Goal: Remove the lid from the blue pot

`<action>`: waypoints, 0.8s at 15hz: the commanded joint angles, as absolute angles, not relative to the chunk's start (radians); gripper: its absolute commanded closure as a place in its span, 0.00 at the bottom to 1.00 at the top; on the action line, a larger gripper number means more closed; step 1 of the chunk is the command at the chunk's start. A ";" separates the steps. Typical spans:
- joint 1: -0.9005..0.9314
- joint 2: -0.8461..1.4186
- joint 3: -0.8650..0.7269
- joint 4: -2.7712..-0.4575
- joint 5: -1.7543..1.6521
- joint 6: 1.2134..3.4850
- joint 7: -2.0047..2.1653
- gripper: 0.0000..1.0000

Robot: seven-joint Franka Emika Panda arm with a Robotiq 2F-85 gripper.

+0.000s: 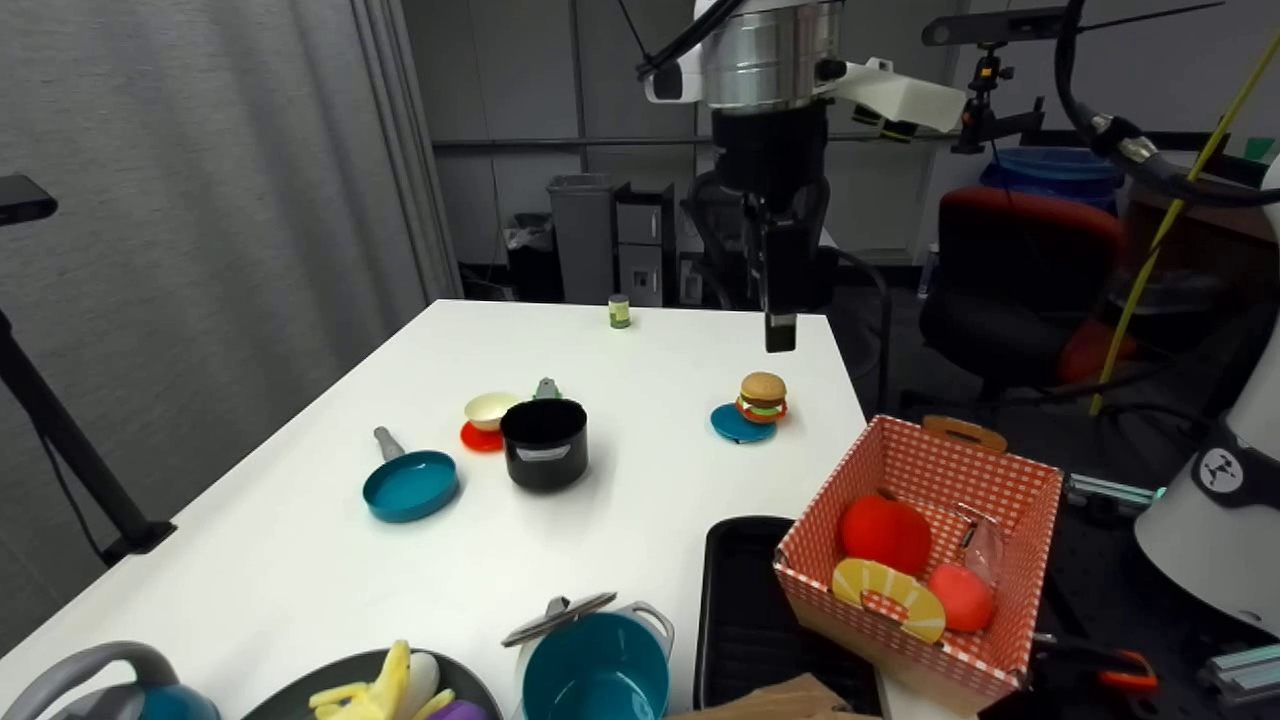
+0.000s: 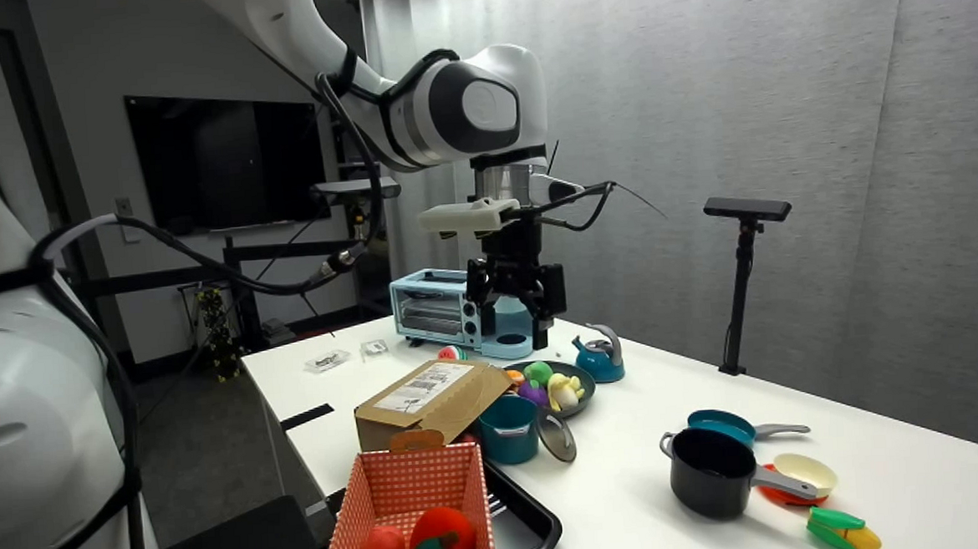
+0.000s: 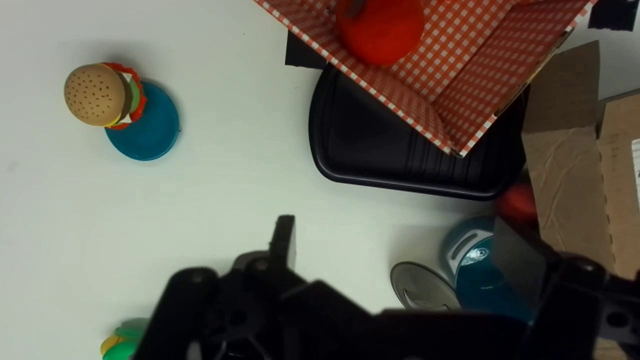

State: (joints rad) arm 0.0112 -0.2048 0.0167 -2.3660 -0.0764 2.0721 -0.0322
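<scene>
In an exterior view, the lid (image 1: 560, 620) tilts beside the blue pot (image 1: 597, 668), maybe leaning on it; in an exterior view, the gripper (image 2: 514, 330) hangs above the table (image 2: 622, 493); in the wrist view, its jaws stand wide apart.

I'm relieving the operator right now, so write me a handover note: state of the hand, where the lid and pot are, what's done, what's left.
Hand: open, empty, in the air above the table.
Pot: upright on the table, uncovered, beside the box.
Lid: tilted beside the pot, seemingly leaning on it.
Done: lid is off.
Left: apparently nothing; I'd avoid bumping the lid, which might slip.
</scene>
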 commanded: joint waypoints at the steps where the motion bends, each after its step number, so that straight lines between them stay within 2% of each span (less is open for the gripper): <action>1: 0.012 -0.254 0.017 -2.394 -0.073 2.067 -0.020 0.00; 12: 0.012 -0.238 0.016 -2.372 -0.076 2.070 -0.032 0.00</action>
State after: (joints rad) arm 0.0112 -0.2382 0.0167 -2.3736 -0.0764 2.0721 -0.0323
